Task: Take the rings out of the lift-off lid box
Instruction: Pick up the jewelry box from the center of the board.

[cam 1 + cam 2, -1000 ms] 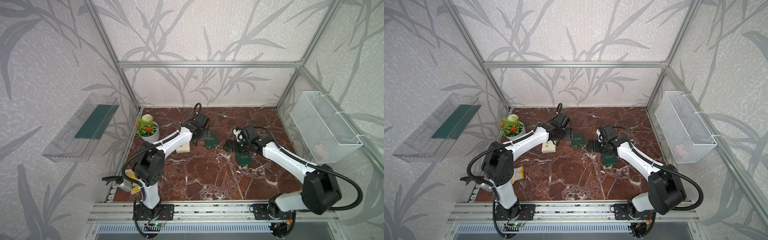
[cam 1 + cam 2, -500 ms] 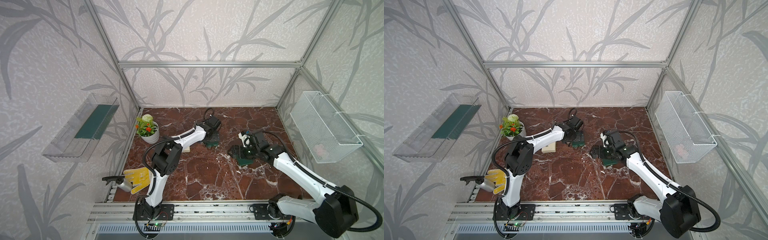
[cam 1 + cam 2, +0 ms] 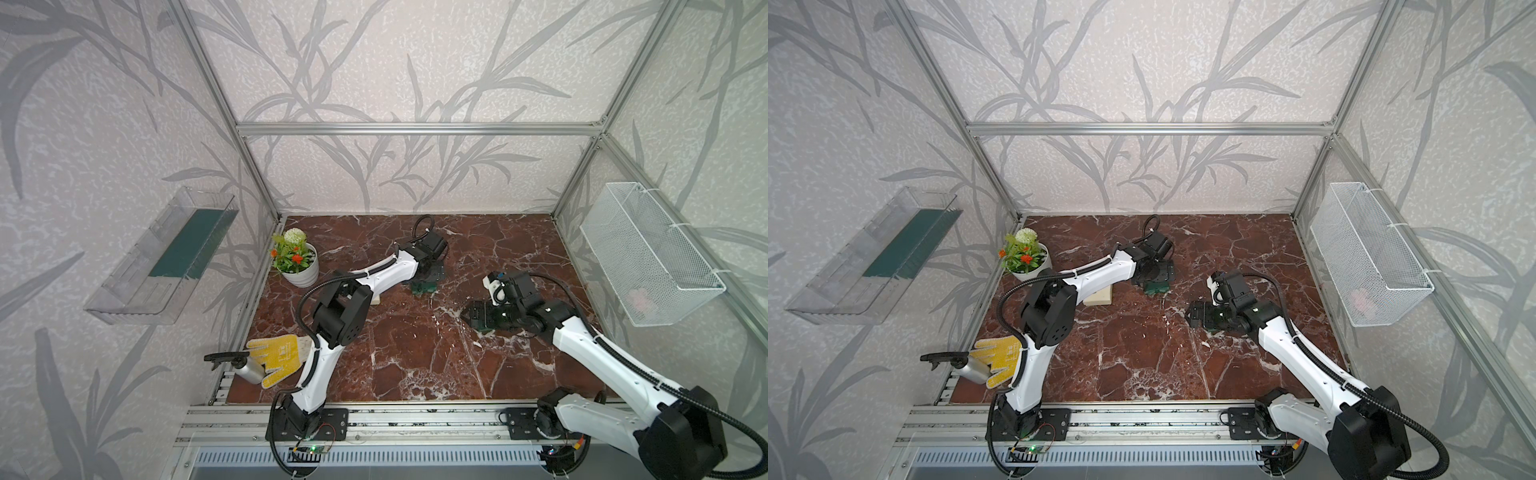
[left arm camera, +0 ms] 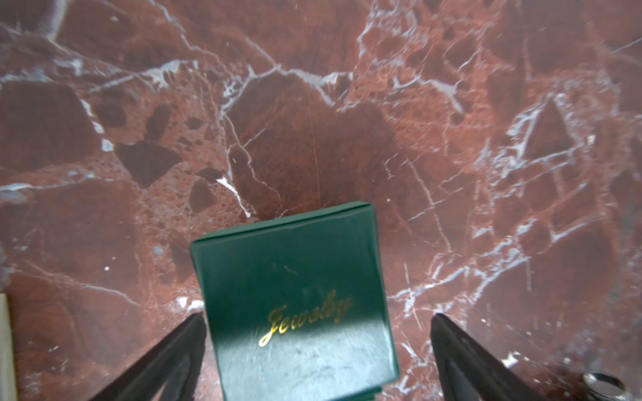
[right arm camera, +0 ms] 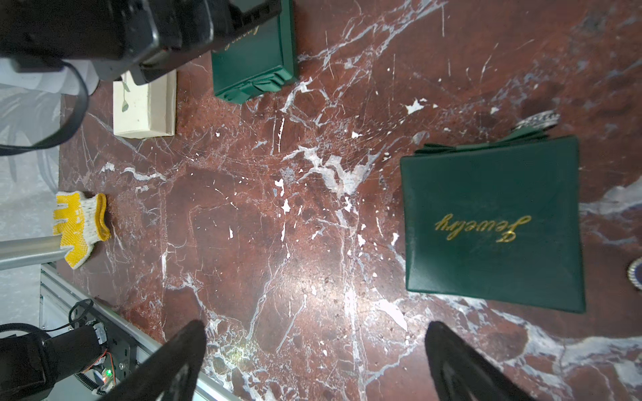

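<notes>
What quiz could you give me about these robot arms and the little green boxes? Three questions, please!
1. True or false: the left gripper stands open over a green box.
2. Which gold word is written on that box? A) Jewelry B) Candy C) Toys
3. What is the main colour of the glove lying on the table?

Key: 1 true; 2 A; 3 yellow.
</notes>
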Available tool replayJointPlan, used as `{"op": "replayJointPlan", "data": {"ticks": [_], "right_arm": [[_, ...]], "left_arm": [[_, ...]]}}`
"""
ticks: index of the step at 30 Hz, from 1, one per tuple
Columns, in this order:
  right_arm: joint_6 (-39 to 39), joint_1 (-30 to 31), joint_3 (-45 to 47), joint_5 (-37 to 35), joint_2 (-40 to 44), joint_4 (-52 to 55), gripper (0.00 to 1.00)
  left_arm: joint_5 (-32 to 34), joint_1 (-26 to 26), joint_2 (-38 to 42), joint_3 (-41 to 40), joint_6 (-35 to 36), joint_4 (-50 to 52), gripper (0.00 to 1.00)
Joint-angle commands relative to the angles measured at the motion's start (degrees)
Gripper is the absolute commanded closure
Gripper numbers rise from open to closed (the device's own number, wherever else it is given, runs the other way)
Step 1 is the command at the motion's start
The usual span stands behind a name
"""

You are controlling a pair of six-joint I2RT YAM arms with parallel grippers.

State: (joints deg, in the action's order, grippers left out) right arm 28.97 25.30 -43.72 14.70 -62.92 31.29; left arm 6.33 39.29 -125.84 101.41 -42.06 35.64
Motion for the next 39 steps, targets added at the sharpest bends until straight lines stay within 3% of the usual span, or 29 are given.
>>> {"op": "replayJointPlan", "data": {"ticks": [1, 11, 19, 26, 33, 39], "right_arm": [[0.8, -0.3, 1.2, -1.1, 1.7, 0.6, 0.02], [2.2, -0.3, 2.9, -0.4, 1.9, 0.3, 0.02], [3.6, -0.3, 3.7, 1.1, 1.8, -1.1, 0.02], [7.2, -0.2, 6.3, 7.3, 0.7, -7.8, 0.04], [12.9, 0.6, 8.9, 8.1, -0.5, -13.6, 0.1], [15.6, 2.0, 8.6, 7.7, -2.7, -17.0, 0.13]], "left_arm": [[3.0, 0.2, -1.0, 0.9, -0.3, 1.6, 0.03], [3.2, 0.4, -2.7, 0.9, 2.2, 1.2, 0.18], [3.3, 0.6, -1.6, -2.1, 4.3, 1.2, 0.21], [1.2, 0.6, 6.8, -14.7, 4.9, -4.1, 0.24], [-2.8, 0.6, 15.8, -26.8, 3.9, -9.7, 0.24], [-5.7, 0.8, 23.7, -32.7, 4.1, -12.5, 0.25]]}}
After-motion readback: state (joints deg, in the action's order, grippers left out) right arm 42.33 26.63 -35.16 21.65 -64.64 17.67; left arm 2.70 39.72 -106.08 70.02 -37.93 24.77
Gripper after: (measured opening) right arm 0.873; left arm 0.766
